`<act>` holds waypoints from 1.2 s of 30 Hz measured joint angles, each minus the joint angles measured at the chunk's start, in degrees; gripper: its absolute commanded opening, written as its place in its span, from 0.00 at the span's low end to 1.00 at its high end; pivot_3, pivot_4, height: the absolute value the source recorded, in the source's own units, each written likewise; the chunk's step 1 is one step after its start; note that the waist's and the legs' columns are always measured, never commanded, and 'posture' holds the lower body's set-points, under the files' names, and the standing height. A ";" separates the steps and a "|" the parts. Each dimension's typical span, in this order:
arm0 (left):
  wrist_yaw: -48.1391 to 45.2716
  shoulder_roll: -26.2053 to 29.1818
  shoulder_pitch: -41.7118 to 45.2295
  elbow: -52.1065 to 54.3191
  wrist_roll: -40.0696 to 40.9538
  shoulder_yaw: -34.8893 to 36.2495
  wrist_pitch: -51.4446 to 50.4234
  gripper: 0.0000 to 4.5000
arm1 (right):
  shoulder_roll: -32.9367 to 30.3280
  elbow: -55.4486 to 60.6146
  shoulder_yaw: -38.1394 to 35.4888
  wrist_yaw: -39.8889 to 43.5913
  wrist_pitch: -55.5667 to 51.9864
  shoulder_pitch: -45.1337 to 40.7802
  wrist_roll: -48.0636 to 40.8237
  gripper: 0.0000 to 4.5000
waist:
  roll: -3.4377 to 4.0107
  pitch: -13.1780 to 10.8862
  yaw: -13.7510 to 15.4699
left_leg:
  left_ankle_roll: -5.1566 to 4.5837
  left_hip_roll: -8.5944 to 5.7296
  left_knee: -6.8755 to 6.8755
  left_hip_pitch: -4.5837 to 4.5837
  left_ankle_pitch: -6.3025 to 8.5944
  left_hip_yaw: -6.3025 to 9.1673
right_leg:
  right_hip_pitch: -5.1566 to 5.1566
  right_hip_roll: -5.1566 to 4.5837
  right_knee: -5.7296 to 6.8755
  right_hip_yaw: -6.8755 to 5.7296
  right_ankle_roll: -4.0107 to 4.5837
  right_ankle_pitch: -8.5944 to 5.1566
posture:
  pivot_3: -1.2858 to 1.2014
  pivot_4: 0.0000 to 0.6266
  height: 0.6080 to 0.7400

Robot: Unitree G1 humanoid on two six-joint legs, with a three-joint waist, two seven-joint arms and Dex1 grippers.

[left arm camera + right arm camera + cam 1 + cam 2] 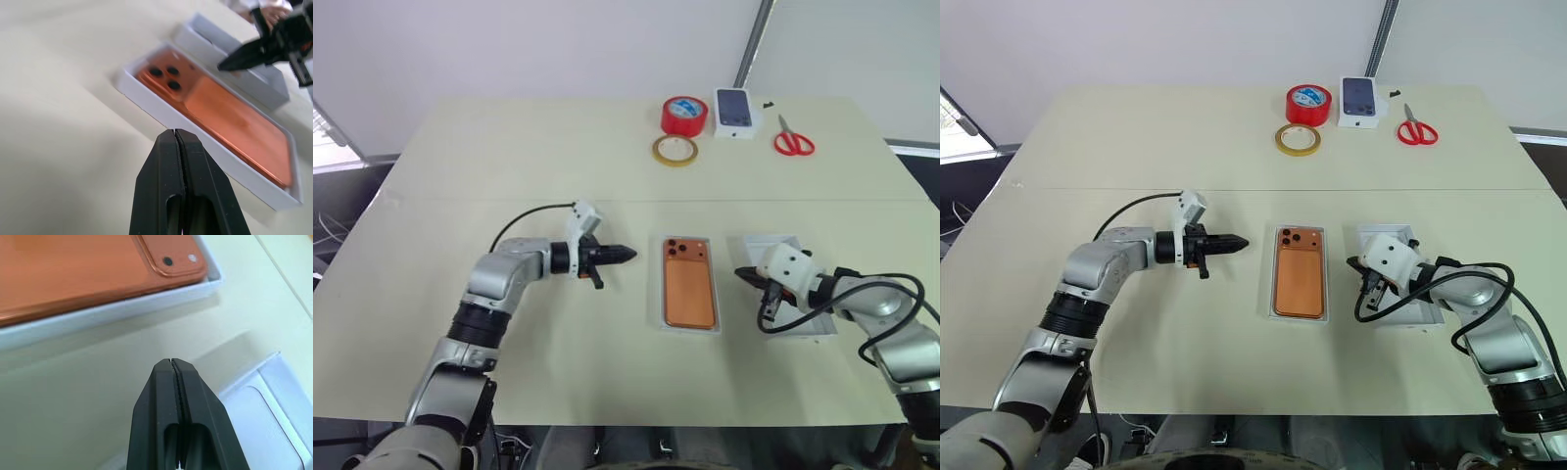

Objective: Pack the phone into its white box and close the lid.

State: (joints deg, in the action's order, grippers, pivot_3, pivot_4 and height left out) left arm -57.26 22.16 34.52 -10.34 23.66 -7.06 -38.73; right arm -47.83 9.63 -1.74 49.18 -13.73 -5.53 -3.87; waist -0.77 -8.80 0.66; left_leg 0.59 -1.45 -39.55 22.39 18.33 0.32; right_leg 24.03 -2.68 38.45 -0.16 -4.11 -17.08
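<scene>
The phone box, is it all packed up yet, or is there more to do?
Partly. Done: the phone already lies face down inside the white box. In hand: nothing right now; the left pincer and the right pincer are both shut and empty, one on each side of the box. Left: the lid sits hollow side up beside the box, under the right arm, and must be put on top.
</scene>
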 measured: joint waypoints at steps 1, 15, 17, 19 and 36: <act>-0.24 0.46 -0.01 -0.16 0.31 0.43 0.18 0.12 | 0.33 0.07 -0.94 0.15 -1.10 0.09 -1.45 0.00 | 0.00 0.00 -0.02 | 0.00 0.00 0.00 0.00 0.00 0.00 | 0.00 0.00 0.00 0.00 0.00 0.00 | 0.52 0.24 1.00; -6.85 4.84 -2.74 -0.14 0.72 2.79 10.32 1.00 | 2.35 14.38 -12.91 -6.96 -25.51 3.26 -17.21 0.99 | 0.01 0.00 0.07 | -0.21 0.03 -0.01 0.02 0.12 0.01 | -0.01 -0.02 0.00 0.00 0.00 0.00 | 0.52 0.24 1.00; -8.56 5.21 -3.32 -0.10 0.67 3.81 14.64 1.00 | 5.06 18.39 -14.33 -10.67 -29.85 5.46 -18.31 0.99 | 0.00 0.01 0.01 | -0.31 0.05 -0.01 0.01 0.18 0.02 | -0.01 -0.01 0.00 0.00 0.00 0.00 | 0.52 0.24 1.00; -9.50 5.41 -3.93 -0.01 0.09 3.91 19.31 1.00 | 6.48 20.01 -14.53 -13.44 -32.47 6.64 -18.52 0.99 | 0.07 0.04 -0.10 | -0.31 0.05 -0.01 0.00 0.18 0.00 | 0.00 -0.02 0.00 0.01 0.00 0.00 | 0.52 0.24 1.00; -17.53 7.16 -7.65 -2.98 -3.06 5.35 39.33 1.00 | 9.76 27.77 -11.78 -28.17 -74.89 -8.47 -20.09 0.99 | 0.11 0.06 -0.17 | -0.38 0.05 0.00 0.01 0.21 0.01 | 0.00 -0.02 -0.02 0.00 0.00 0.00 | 0.52 0.24 1.00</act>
State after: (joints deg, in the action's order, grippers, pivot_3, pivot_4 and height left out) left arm -74.79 29.32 26.87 -13.32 20.60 -1.71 0.60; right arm -38.07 37.40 -13.51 21.01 -88.62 -14.00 -23.96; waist -0.66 -8.73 0.49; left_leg 0.21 -1.40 -39.55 22.39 18.54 0.33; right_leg 24.03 -2.69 38.43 -0.16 -4.11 -17.08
